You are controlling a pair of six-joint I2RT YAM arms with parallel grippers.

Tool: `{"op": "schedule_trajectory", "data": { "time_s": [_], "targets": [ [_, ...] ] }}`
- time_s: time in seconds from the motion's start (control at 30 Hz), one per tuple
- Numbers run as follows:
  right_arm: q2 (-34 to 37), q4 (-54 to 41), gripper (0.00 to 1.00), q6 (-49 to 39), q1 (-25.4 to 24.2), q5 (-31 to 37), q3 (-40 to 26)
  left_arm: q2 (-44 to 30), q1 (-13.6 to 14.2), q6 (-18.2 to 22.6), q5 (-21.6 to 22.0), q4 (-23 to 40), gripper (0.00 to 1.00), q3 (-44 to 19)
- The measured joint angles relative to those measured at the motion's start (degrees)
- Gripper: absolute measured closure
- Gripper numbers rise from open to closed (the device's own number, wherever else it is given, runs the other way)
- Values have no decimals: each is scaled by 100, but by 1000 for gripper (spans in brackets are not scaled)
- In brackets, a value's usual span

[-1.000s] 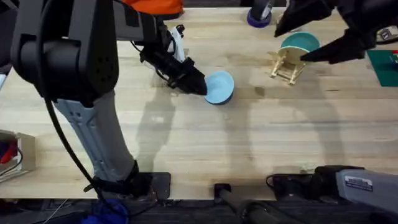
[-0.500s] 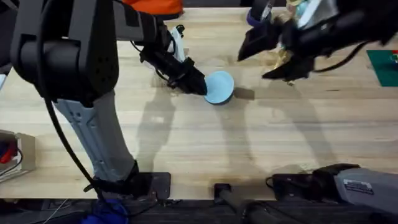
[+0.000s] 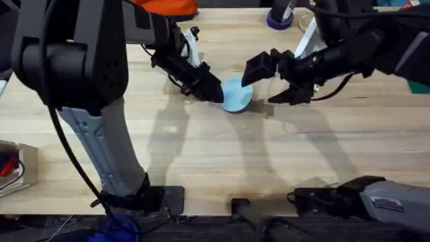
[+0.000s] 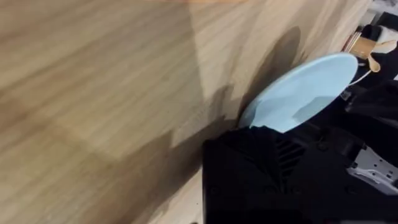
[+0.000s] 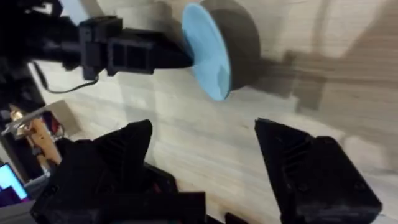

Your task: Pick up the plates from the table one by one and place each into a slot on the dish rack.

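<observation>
A pale sky-blue plate (image 3: 238,95) is tipped up on its edge on the table (image 3: 222,154), a little right of the middle. My left gripper (image 3: 213,90) is shut on the plate's left rim. In the right wrist view the left gripper's black fingers (image 5: 163,57) meet the plate (image 5: 208,53) edge-on. My right gripper (image 3: 259,85) hovers open just right of the plate, one finger on each side of its rim line and apart from it. The plate (image 4: 298,93) also fills part of the left wrist view. The right arm hides the dish rack in the overhead view.
A purple round object (image 3: 279,18) stands at the table's far edge. A green mat (image 3: 422,85) lies at the far right, and a box with red items (image 3: 10,168) at the left edge. Bare wood spreads toward the near edge.
My right arm has swung left from the far right of the table to beside the blue plate, its fingers still open. The left gripper and the plate have stayed put.
</observation>
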State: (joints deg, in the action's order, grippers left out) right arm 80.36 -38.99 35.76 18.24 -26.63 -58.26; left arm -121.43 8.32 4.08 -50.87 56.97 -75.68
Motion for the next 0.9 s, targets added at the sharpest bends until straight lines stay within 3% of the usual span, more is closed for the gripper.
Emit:
{"op": "schedule_trajectory", "data": {
  "time_s": [0.53, 0.9],
  "targets": [
    [42, 1087, 9, 95, 2, 93, 594, 0, 0, 0, -1, 0, 958, 0],
    [954, 1956, 8, 510, 2, 92, 618, 0, 0, 0, -1, 0, 958, 0]
  ]
}}
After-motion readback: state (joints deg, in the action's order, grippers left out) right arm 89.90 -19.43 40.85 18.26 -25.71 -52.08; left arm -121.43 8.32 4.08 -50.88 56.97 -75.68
